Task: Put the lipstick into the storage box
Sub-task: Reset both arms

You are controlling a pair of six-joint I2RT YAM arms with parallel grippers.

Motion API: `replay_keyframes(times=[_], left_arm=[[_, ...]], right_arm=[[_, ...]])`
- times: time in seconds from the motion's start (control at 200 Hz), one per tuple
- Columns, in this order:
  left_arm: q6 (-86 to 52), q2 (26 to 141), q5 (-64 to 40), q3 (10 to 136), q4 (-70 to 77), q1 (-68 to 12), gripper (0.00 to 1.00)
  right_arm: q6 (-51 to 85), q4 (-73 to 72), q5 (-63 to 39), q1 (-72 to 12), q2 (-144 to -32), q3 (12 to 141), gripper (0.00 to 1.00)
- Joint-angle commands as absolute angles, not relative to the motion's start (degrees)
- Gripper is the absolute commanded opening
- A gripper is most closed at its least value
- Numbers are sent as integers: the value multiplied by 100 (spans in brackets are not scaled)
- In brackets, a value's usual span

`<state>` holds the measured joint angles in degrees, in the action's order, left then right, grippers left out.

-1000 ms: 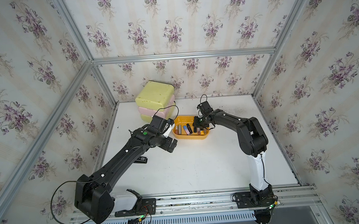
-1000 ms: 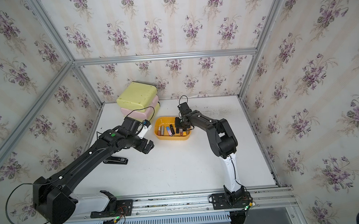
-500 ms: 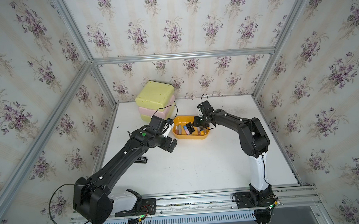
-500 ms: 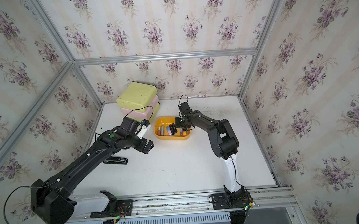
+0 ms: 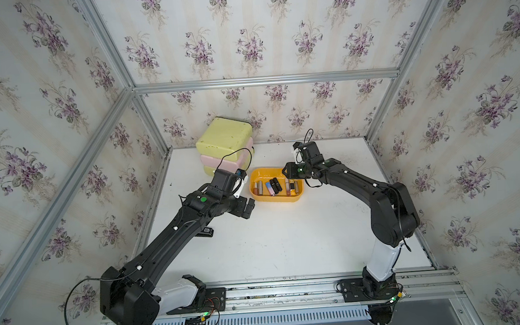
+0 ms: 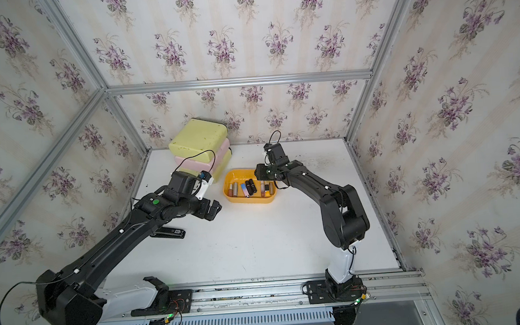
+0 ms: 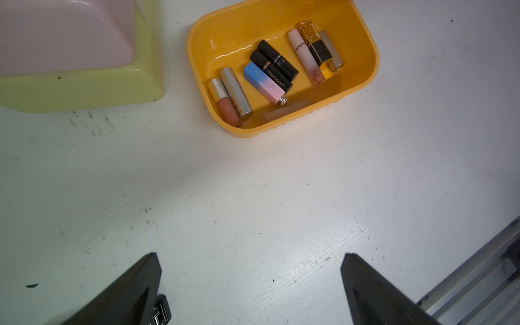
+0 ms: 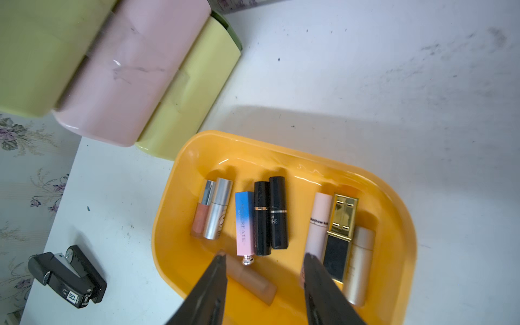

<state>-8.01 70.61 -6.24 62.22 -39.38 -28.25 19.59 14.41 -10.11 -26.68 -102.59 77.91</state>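
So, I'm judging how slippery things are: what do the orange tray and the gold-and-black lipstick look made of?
The shallow orange-yellow storage tray looks like glossy moulded plastic: bright highlights streak its rounded wall. The square gold-and-black lipstick seems metal or metallised plastic: its gold cap mirrors light. Which one, I cannot tell.

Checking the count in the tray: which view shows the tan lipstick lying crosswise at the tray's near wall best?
The right wrist view: the tan lipstick lies unhidden inside the storage box, beside the right gripper. In the left wrist view it shows only dimly against the box wall. In both top views the wall hides it.
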Motion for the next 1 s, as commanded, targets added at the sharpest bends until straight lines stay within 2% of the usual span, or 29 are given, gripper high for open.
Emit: replay_keyframes(times=[0.0, 0.09, 0.28, 0.42, 0.485, 0.525, 0.729, 0.994], left_arm=[[-1198, 6920, -454, 6128, -3692, -2685, 100], [-1469, 6773, -446, 5997, -3561, -2397, 100], [-1963, 6335, -807, 5559, -3208, -1452, 100], [-2033, 5825, -994, 4981, -2386, -918, 100], [-1935, 5500, -905, 4569, -1801, -823, 100], [-1921, 5311, -727, 4357, -1521, -792, 100], [-1557, 4856, -41, 3691, -539, -653, 100], [-1550, 5100, 191, 3295, 29, -243, 100]], right_arm=[[1626, 1015, -752, -2581, -9770, 7455, 52], [1449, 631, -629, -2468, -9203, 6973, 60], [637, -512, -61, -2380, -7869, 5788, 68], [203, -1504, 358, -2360, -7000, 4830, 77], [22, -1858, 582, -2345, -6725, 4444, 77], [-46, -2003, 766, -2342, -6596, 4261, 81], [76, -2449, 1643, -2069, -6214, 3447, 86], [516, -3067, 1386, -947, -6182, 2607, 87]])
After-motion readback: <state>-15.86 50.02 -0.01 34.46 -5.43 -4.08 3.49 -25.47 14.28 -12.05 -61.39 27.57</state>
